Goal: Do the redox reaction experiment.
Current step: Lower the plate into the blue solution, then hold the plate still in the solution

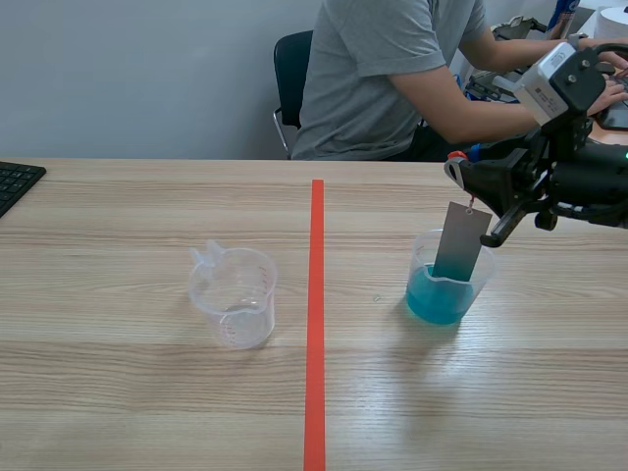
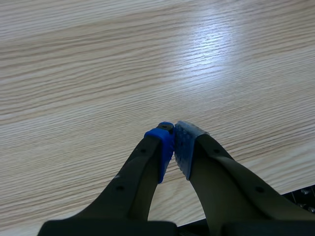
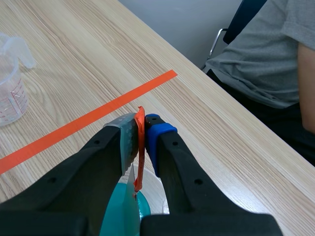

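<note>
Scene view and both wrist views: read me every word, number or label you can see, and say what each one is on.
Nothing can be read.
Empty measuring cup: printed scale marks and figures, too small to read.
Keyboard: key legends too small to read.
Grey plate, hanging on a red strip in the right pincer: blank face.
Cup of blue liquid: no print visible.

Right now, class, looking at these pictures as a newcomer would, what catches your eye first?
The beaker of blue liquid, right of the orange-red tape line, stands out, with a grey metal plate hanging down into it. The plate hangs by an orange-red tie pinched between the right arm's fingers. Left of the line stands an empty clear measuring cup.
</note>
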### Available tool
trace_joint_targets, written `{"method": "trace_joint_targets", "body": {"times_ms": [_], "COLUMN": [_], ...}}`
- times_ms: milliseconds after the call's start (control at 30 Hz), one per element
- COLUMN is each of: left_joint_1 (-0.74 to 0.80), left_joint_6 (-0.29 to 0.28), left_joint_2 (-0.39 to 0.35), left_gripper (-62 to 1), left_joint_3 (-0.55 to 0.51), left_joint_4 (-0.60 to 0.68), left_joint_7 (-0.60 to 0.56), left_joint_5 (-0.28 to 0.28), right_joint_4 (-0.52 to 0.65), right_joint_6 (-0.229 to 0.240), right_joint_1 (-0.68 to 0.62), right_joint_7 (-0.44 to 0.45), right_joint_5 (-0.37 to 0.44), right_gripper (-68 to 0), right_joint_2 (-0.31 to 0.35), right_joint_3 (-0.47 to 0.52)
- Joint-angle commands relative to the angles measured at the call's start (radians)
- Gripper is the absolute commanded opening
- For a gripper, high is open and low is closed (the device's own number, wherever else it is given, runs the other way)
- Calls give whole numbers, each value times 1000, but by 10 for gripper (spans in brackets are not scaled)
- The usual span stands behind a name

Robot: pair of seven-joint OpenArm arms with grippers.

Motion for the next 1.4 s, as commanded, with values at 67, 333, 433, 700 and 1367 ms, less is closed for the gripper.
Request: {"method": "trace_joint_targets", "body": {"times_ms": [67,333,433,700,1367], "left_joint_1": [0,0,0,0,0], "left_joint_6": [-3,-3,-3,-3,-3], "left_joint_2": [0,0,0,0,0], "left_gripper": [-573,-573,-573,-573,-573], "left_joint_3": [0,0,0,0,0], "left_joint_4": [11,11,11,11,11], "left_joint_7": [-17,-17,-17,-17,-17], "left_joint_5": [-3,-3,-3,-3,-3], "right_joint_4": [9,9,9,9,140], "right_joint_6": [8,8,8,8,8], "right_joint_1": [20,20,20,19,13], "right_joint_7": [6,6,6,6,-168], "right_joint_5": [3,3,3,3,134], "right_gripper": [-660,-660,-660,-660,-660], "right_joint_2": [16,16,16,16,29], "right_joint_3": [-1,-1,-1,-1,47]}}
